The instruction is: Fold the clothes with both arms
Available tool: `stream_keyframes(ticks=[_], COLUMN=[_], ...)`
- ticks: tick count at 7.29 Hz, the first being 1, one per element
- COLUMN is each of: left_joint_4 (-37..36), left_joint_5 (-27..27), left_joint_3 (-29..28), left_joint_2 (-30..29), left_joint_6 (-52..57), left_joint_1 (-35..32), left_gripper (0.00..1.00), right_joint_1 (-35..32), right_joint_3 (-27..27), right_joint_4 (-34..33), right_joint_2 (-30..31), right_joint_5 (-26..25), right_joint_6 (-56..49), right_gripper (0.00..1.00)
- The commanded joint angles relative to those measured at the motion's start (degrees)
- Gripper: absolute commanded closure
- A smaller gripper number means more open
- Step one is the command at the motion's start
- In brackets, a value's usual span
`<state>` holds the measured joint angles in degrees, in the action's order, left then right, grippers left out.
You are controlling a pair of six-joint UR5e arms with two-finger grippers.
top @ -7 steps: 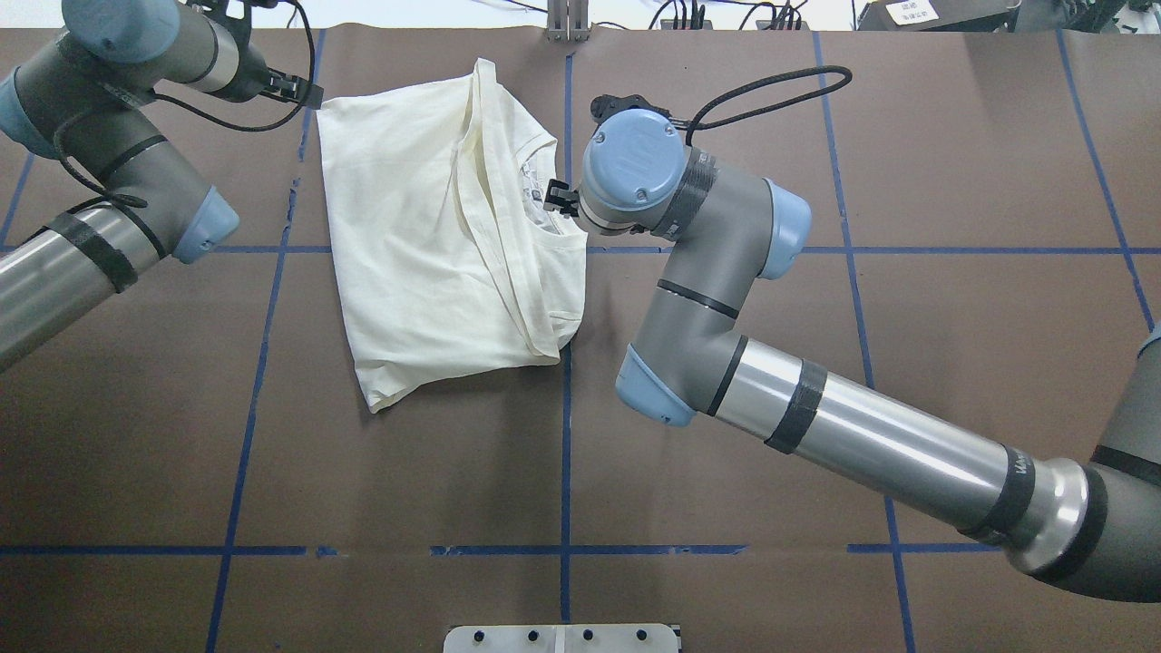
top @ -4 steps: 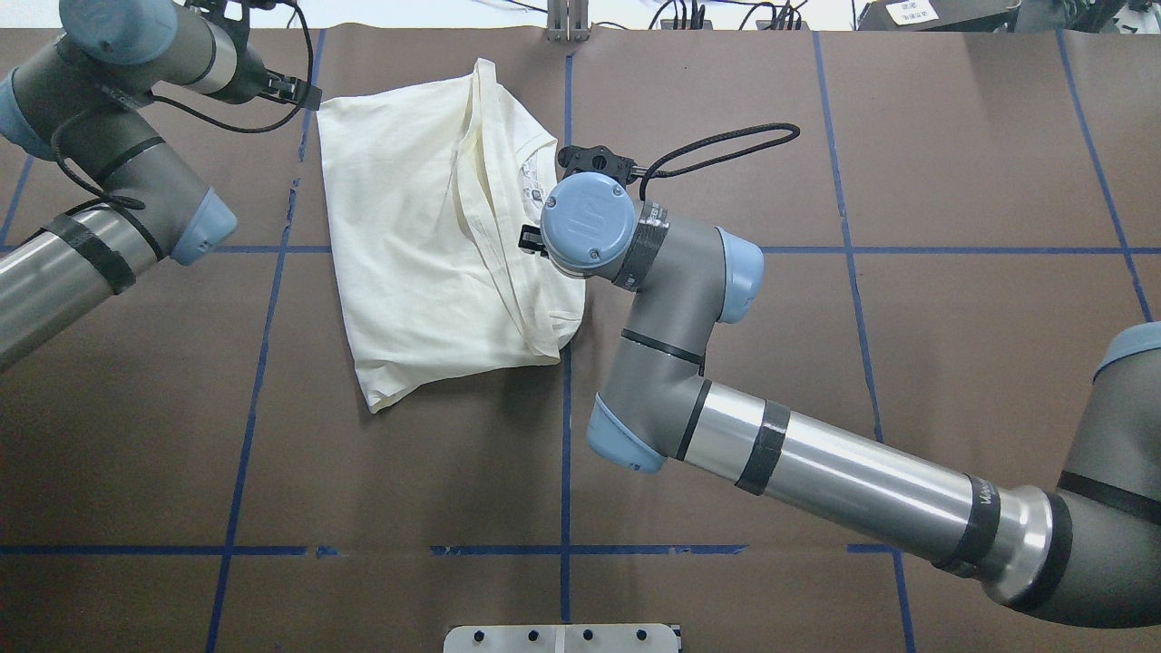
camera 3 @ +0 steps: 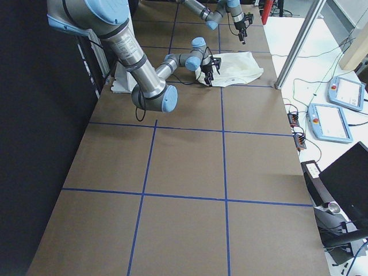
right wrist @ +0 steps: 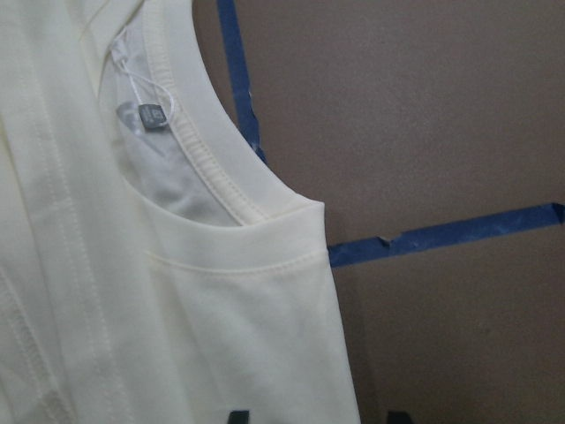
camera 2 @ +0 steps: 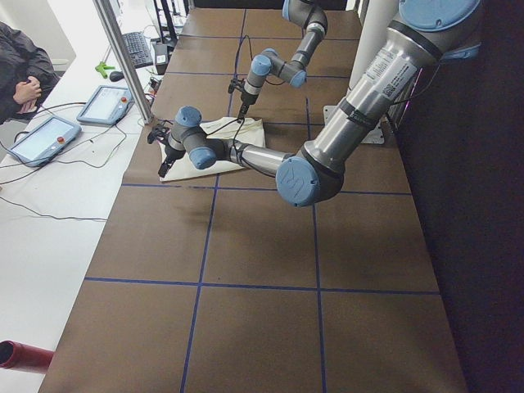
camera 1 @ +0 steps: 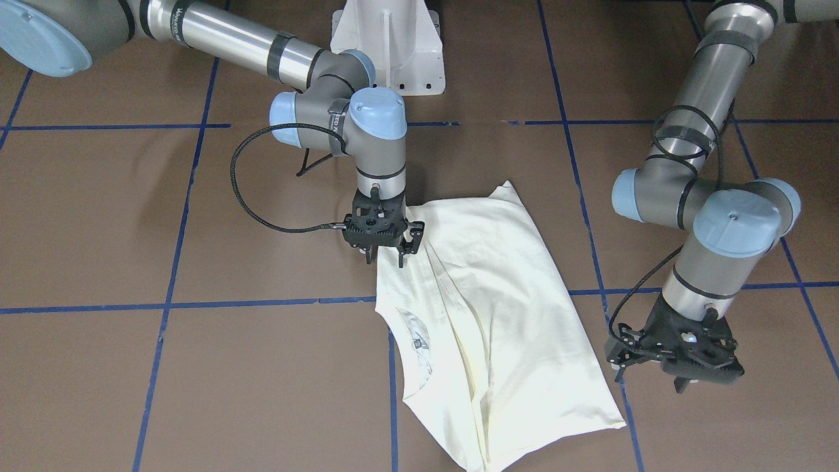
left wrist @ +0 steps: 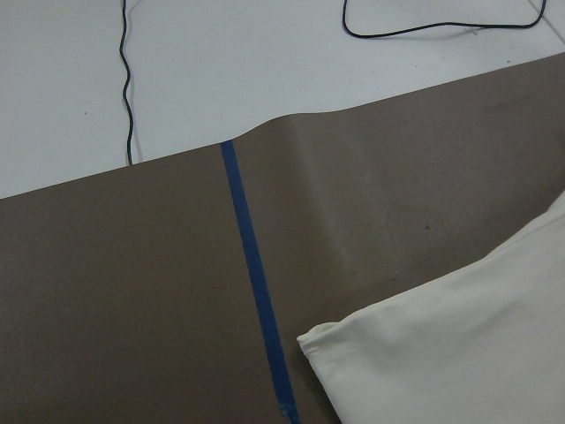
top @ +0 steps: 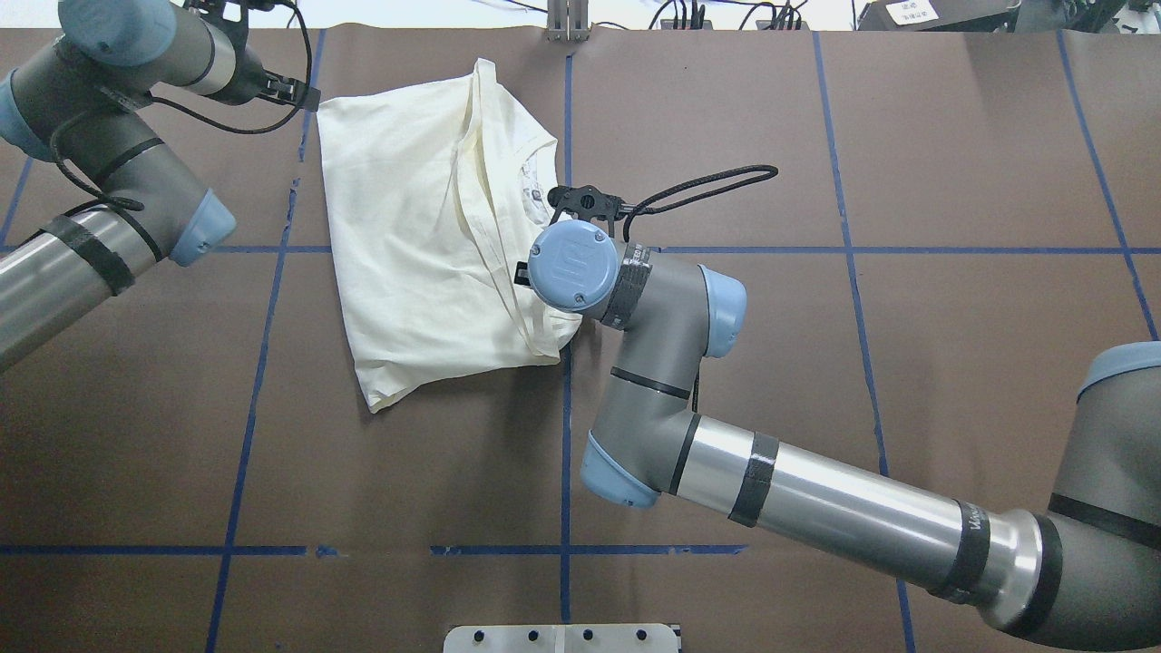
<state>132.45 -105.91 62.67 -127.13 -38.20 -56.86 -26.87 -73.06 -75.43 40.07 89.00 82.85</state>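
Shirt (camera 1: 505,314), cream, folded, flat on brown desk (camera 1: 196,393), across blue tape line (camera 1: 229,303), collar (right wrist: 212,168) showing. Right gripper (camera 1: 385,259) spread wide, empty, straddling shoulder edge beside collar, one finger over cloth, other over desk. Left gripper (camera 1: 650,383) likewise parted, empty, just beside far hem corner, over bare desk.

there is one cream t-shirt (top: 417,236) on the tabletop (top: 952,163), near its far edge in the overhead view. two grey arms reach over the tabletop, a left arm (top: 127,177) and a right arm (top: 816,508), and each carries one black gripper, so two in all: the left gripper (camera 1: 650,379) and the right gripper (camera 1: 385,261). one white pedestal base (camera 1: 390,46) stands at the robot's edge, while past the far edge sit two screen pendants (camera 2: 105,105), one keyboard (camera 2: 137,49) and one person (camera 2: 20,70).
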Motion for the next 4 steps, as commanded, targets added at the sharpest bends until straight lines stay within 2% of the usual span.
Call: stream_keyframes(ticks=[1,2,3,4], left_joint_4=[0.1,0.1,0.1,0.1], left_joint_5=[0.0,0.0,0.0,0.0], left_joint_3=[0.0,0.0,0.0,0.0], left_joint_2=[0.2,0.2,0.2,0.2], left_joint_6=[0.1,0.1,0.0,0.0], left_joint_1=[0.0,0.0,0.0,0.0], left_gripper=[0.0,0.0,0.0,0.0], right_joint_1=[0.8,0.9,0.9,0.8], right_joint_3=[0.2,0.3,0.3,0.2], right_joint_4=[-0.1,-0.1,-0.1,0.0], right_joint_2=[0.4,0.4,0.3,0.2], right_joint_5=[-0.1,-0.1,-0.1,-0.1], right_joint_6=[0.9,1.0,1.3,1.3], right_gripper=[0.53,0.61,1.0,1.0])
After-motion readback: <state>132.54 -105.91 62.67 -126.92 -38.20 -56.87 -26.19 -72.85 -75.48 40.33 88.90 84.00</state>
